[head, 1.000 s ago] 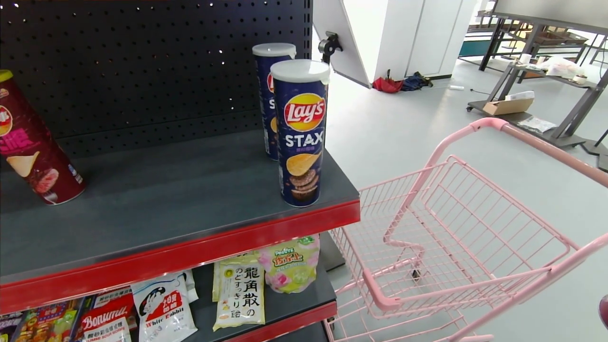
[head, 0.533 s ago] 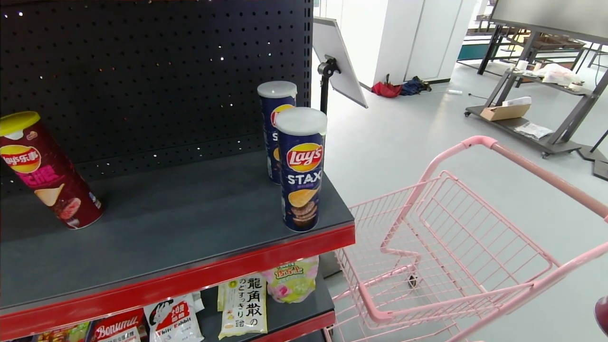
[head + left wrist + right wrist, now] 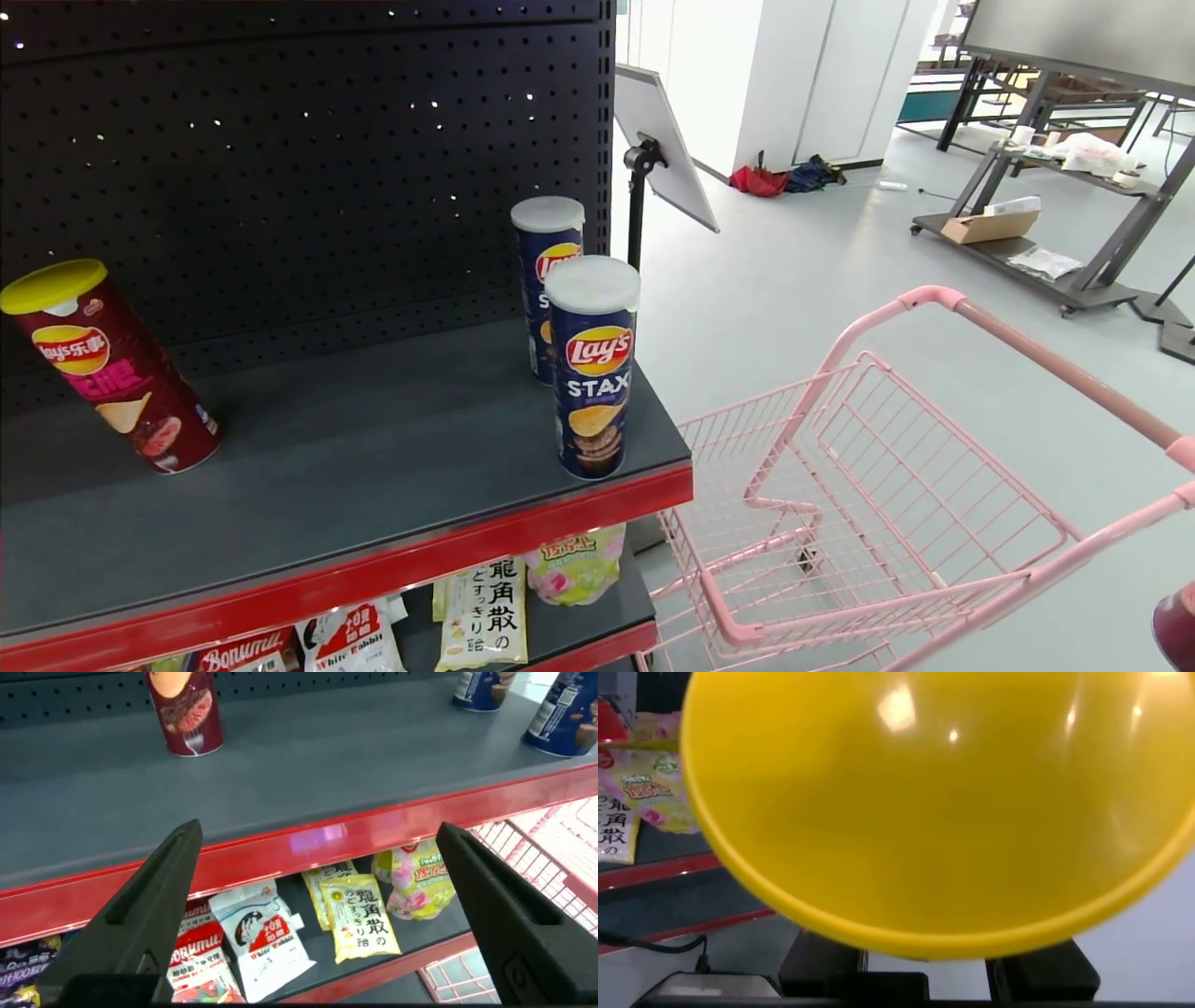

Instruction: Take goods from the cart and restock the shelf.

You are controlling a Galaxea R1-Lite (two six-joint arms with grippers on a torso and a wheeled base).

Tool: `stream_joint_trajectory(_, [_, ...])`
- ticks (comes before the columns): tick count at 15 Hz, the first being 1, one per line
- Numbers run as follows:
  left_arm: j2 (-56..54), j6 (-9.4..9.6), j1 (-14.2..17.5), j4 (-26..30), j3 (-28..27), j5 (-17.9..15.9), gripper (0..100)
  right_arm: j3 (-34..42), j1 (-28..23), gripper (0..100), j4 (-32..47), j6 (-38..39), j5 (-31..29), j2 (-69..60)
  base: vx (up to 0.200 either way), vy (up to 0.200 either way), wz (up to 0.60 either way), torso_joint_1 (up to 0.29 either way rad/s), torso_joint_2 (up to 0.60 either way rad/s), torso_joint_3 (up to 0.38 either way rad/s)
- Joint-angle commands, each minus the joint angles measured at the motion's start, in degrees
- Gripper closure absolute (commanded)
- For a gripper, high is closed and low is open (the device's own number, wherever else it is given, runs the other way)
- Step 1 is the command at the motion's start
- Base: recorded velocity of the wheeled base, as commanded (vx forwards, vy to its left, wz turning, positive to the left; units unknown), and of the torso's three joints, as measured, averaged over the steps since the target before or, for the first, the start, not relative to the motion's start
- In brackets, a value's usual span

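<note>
Two blue chip cans (image 3: 592,369) stand at the right end of the top shelf (image 3: 373,485) in the head view, one behind the other. A maroon chip can (image 3: 112,369) stands well apart at the left. The pink cart (image 3: 887,523) sits just beside the shelf, and a held can (image 3: 1178,627) peeks in at the lower right corner. Against a second ago the whole picture has slid down. That's the camera moving, not the cans, so nothing got stocked. Left wrist view: the left claw (image 3: 318,905) is spread wide and empty before the shelf's red edge, with snack bags (image 3: 360,919) below. Right wrist view: a yellow lid (image 3: 943,812) is close up. I judge the right claw (image 3: 926,973) grips that can, next for the shelf.
</note>
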Motion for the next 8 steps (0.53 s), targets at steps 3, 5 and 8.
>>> stream_joint_trajectory(3, [0.0,-0.02,0.0,0.0,0.0,0.0,0,1.2,-0.1,100,-0.2,-0.1,0.0,0.0,0.000,0.000,0.60,0.010,-0.02,-0.014])
stream_joint_trajectory(5, [0.0,-0.02,0.0,0.0,0.0,0.0,0,1.5,-0.1,100,-0.2,-0.1,0.0,-0.2,0.000,0.000,0.60,0.010,0.00,0.000])
stream_joint_trajectory(8, [0.0,-0.02,0.0,0.0,0.0,0.0,0,2.6,-0.1,100,-0.9,-0.2,0.0,-0.3,0.000,0.000,0.40,0.005,0.00,0.000])
